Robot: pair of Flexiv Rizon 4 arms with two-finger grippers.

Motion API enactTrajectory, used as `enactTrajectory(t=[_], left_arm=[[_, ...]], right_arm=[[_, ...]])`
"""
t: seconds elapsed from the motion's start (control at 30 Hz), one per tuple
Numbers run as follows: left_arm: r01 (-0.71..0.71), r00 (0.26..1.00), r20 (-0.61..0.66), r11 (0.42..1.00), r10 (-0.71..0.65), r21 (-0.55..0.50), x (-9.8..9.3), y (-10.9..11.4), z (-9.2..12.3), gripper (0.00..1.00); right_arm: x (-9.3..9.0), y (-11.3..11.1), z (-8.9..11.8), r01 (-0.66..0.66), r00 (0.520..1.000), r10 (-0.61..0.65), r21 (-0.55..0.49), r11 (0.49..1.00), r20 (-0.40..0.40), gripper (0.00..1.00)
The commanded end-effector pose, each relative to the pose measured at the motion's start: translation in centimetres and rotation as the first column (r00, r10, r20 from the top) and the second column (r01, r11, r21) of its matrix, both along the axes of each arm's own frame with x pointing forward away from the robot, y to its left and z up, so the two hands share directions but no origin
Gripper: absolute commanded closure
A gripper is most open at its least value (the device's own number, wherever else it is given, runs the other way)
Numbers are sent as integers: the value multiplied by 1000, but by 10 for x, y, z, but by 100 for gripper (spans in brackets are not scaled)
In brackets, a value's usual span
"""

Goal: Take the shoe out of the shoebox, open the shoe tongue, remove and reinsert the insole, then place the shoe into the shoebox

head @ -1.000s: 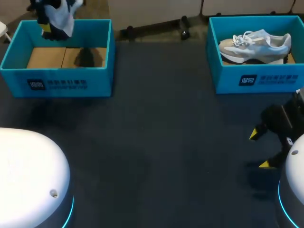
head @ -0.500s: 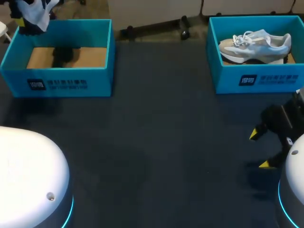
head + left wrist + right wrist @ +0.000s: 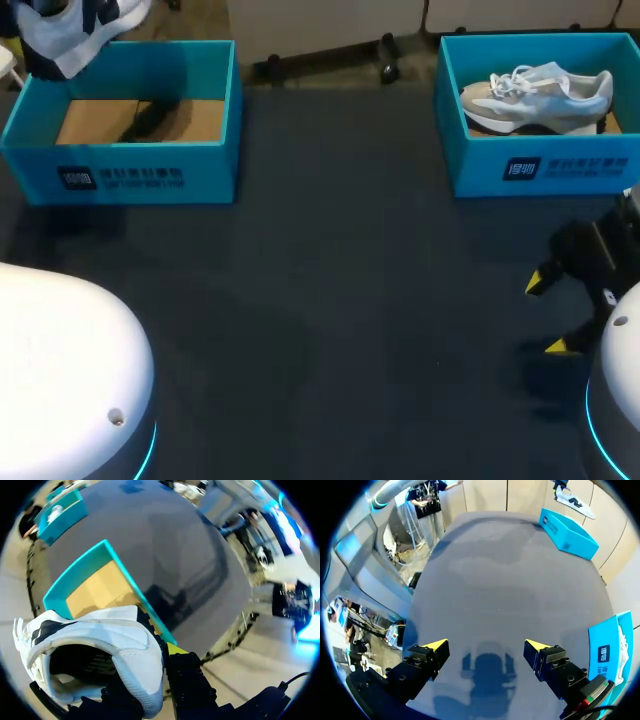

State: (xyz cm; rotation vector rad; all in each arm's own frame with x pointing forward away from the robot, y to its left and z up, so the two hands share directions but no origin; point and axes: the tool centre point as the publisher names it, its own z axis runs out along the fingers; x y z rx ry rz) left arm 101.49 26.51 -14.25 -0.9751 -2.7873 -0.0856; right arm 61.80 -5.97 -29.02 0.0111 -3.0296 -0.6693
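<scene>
Nearest us, our right gripper [image 3: 548, 314] hovers low over the dark table [image 3: 330, 300], fingers spread wide and empty, probably kept clear until tongue and insole need a second hand; farther off, our left gripper [image 3: 150, 680] clamps the white sneaker [image 3: 95, 635] by the wall of its opening, carrying it above the far corner of the left shoebox [image 3: 120, 160], whose cardboard floor lies bare; the right shoebox [image 3: 540, 165] holds a grey sneaker [image 3: 540, 95].
</scene>
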Motion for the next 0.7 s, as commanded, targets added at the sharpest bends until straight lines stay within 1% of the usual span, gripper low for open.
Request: enactTrajectory(t=[0.03, 0.2, 0.23, 0.27, 0.3, 0.33, 0.37, 0.4, 0.53, 0.57, 0.6, 0.63, 0.67, 0.7], left_arm=[[172, 985, 14, 982, -174, 80, -5, -3, 2, 100], [172, 985, 14, 982, -174, 80, -5, -3, 2, 100], [236, 968, 67, 967, -243, 96, -3, -2, 2, 100], [252, 962, 78, 963, -260, 93, 0, 0, 3, 100], [326, 940, 79, 942, -332, 82, 4, 3, 3, 100], [354, 929, 82, 932, -360, 82, 6, 5, 3, 100], [409, 904, 88, 907, -417, 101, 13, 9, 3, 100], [480, 868, 95, 873, -487, 83, 16, 13, 4, 100], [599, 794, 73, 797, -604, 83, 31, 20, -1, 100], [662, 743, 72, 747, -665, 64, 33, 22, -3, 100], [667, 739, 69, 742, -670, 59, 36, 24, -4, 100], [710, 698, 72, 701, -713, 66, 39, 25, -4, 100], [759, 645, 67, 648, -761, 56, 39, 28, -4, 100], [784, 614, 61, 617, -787, 72, 42, 31, -4, 100]], right_arm=[[-1, 0, -1, 1, 1000, -1, -3, 1000, 2, 0], [-1, 0, -1, 1, 1000, -1, -3, 1000, 2, 0], [-1, 0, -1, 1, 1000, -1, -3, 1000, 2, 0], [-1, 0, -1, 1, 1000, -1, -3, 1000, 2, 0], [-1, 0, -1, 1, 1000, -1, -3, 1000, 2, 0], [-1, 0, -1, 1, 1000, -1, -3, 1000, 2, 0], [-1, 0, -1, 1, 1000, -1, -3, 1000, 2, 0], [-1, 0, -1, 1, 1000, -1, -3, 1000, 2, 0], [-1, 0, -1, 1, 1000, -1, -3, 1000, 2, 0], [-1, 0, -1, 1, 1000, -1, -3, 1000, 2, 0], [-1, 0, -1, 1, 1000, -1, -3, 1000, 2, 0], [-1, 0, -1, 1, 1000, -1, -3, 1000, 2, 0], [-1, 0, -1, 1, 1000, -1, -3, 1000, 2, 0], [-1, 0, -1, 1, 1000, -1, -3, 1000, 2, 0]])
